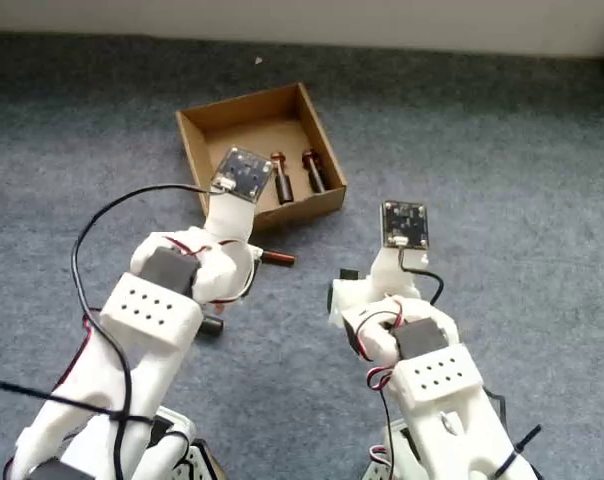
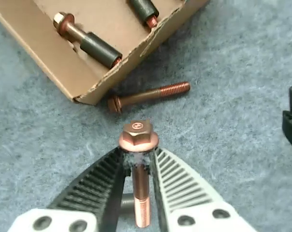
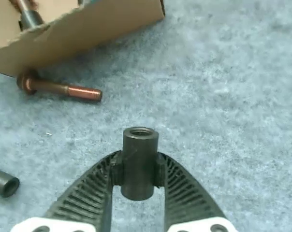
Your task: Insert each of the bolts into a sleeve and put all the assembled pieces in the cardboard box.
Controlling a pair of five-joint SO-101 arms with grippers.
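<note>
My left gripper (image 2: pixel 138 153) is shut on a copper bolt (image 2: pixel 138 137), head outward, just in front of the cardboard box (image 2: pixel 44 63). My right gripper (image 3: pixel 138 159) is shut on a dark sleeve (image 3: pixel 139 154) with its open bore facing outward. A loose bolt (image 1: pixel 277 258) lies on the carpet against the box's front wall, also seen as the loose bolt (image 2: pixel 148 95) and the loose bolt (image 3: pixel 59 88). Three assembled pieces (image 1: pixel 280 177) (image 1: pixel 313 170) lie inside the box (image 1: pixel 244 122). A spare sleeve (image 3: pixel 3 181) lies on the carpet.
Grey carpet covers the whole floor. The spare sleeve (image 1: pixel 212 326) rests beside the left arm (image 1: pixel 232 235). The right arm (image 1: pixel 402 300) stands to the right of the box's front corner. Open carpet lies right of the box.
</note>
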